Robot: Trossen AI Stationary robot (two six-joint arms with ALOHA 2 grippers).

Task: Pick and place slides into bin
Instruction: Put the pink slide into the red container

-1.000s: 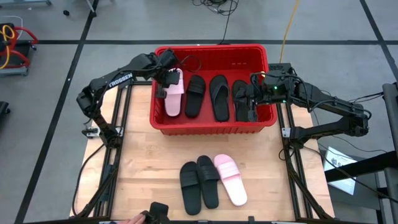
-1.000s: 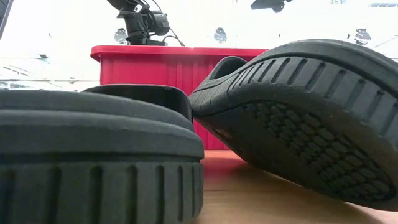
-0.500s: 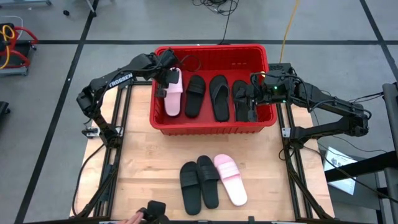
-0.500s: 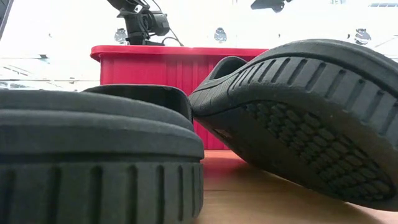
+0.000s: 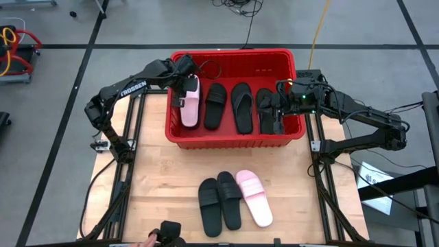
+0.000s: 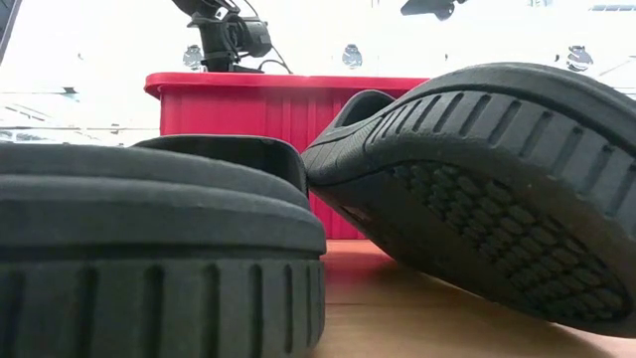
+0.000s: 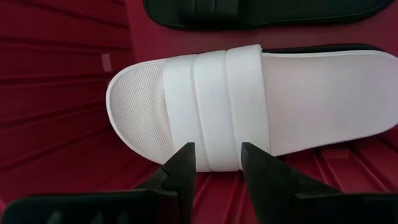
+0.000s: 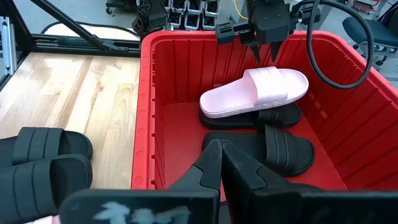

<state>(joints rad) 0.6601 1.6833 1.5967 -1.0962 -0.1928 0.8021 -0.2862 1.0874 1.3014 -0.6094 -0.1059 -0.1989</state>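
The red bin [image 5: 233, 134] sits at the far half of the desk [image 5: 164, 178] and holds a row of slides: a pale pink slide [image 5: 189, 103] at its left end, then a black band slide [image 5: 215, 105], a black flip-flop [image 5: 241, 106] and another black sandal [image 5: 266, 108] at the right. The left claw [image 5: 182, 88] hangs over the pink slide's strap, fingers released and parted over the near edge of the band without clamping it, as the left wrist view shows. The right wrist view reveals that the pink slide rests on top of a black slide [image 8: 261, 118]. The right claw [image 5: 277, 110] is at the bin's right end, fingers clenched together on nothing. Three more slides lie on the near desk: two black slides [image 5: 219, 202] and a pink one [image 5: 254, 197].
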